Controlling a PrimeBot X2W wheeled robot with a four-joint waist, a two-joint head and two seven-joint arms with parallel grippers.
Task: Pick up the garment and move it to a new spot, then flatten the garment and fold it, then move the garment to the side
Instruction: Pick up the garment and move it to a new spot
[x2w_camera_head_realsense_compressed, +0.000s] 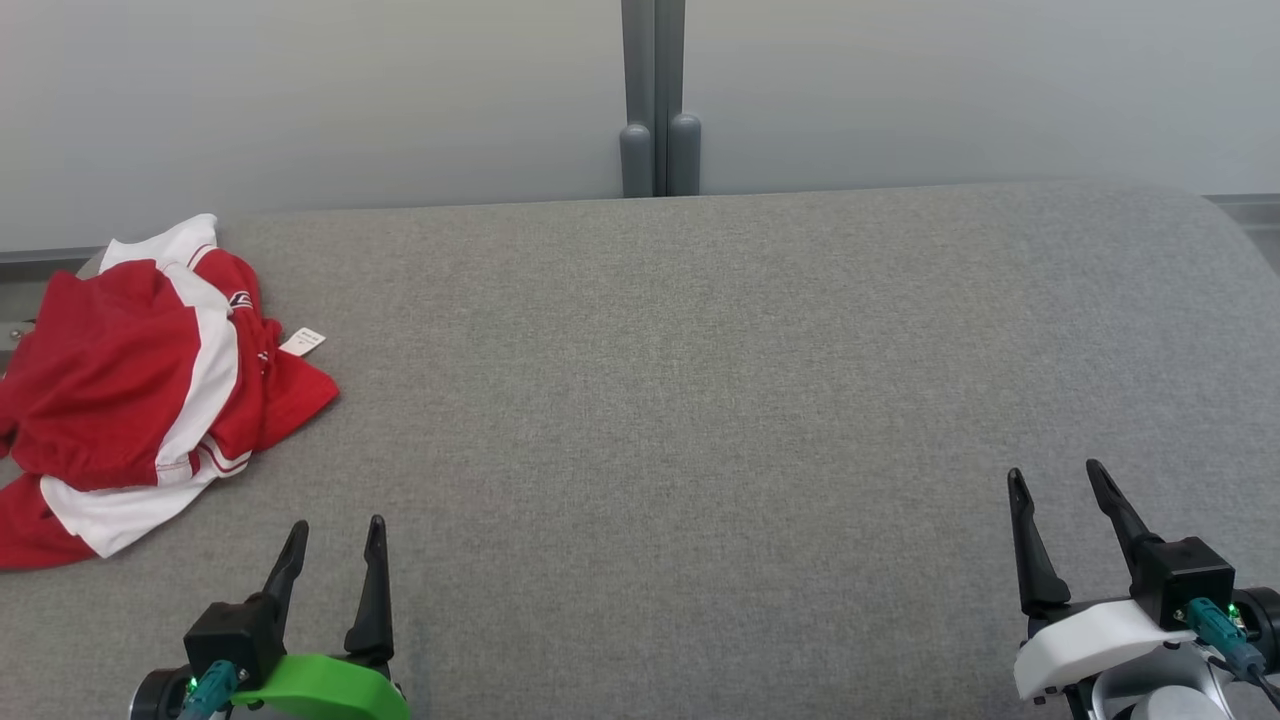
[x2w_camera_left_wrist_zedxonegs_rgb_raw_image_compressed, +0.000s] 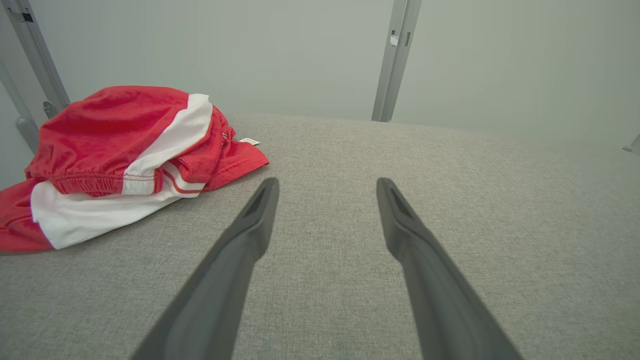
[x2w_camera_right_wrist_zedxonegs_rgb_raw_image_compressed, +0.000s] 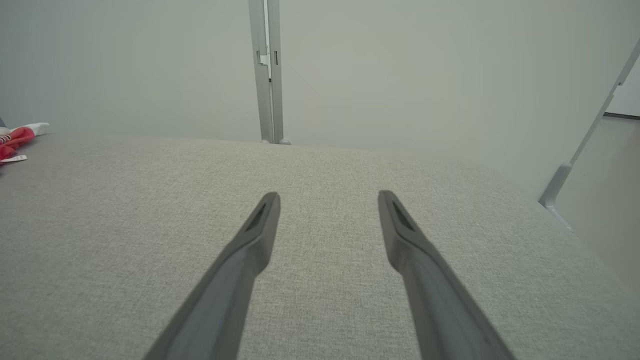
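Surface: a grey woven fabric surface (x2w_camera_head_realsense_compressed: 700, 400) runs across the head view from 9 to 3 o'clock; its far edge meets the wall at 12 o'clock.
Wall: pale grey panels (x2w_camera_head_realsense_compressed: 300, 100) stand behind the surface.
Post: one grey double upright (x2w_camera_head_realsense_compressed: 658, 100) rises at 12 o'clock, with two rounded feet at the surface's far edge.
Garment: one red and white garment (x2w_camera_head_realsense_compressed: 130, 390) lies crumpled in a heap at 9 o'clock on the surface, against its left edge; a broad white stripe runs over the red cloth; a white panel shows beneath at the near side.
Left gripper: green-shelled, the left gripper (x2w_camera_head_realsense_compressed: 337, 525) sits at 7 o'clock; its jaws stand spread and hold nothing; the garment lies at 11 o'clock from it, near but apart; grey fabric lies between them.
Right gripper: white-shelled, the right gripper (x2w_camera_head_realsense_compressed: 1055, 470) sits at 5 o'clock; its jaws stand spread and hold nothing; it is well apart from the garment.
Tag: one small white tag (x2w_camera_head_realsense_compressed: 303, 341) sticks out at the heap's 2 o'clock side and rests on the grey fabric; its print is too small to read.
Logo: one small dark mark (x2w_camera_head_realsense_compressed: 240, 298) on the red cloth; unreadable.
Count: one garment; one tag; two grippers; four dark fingers.
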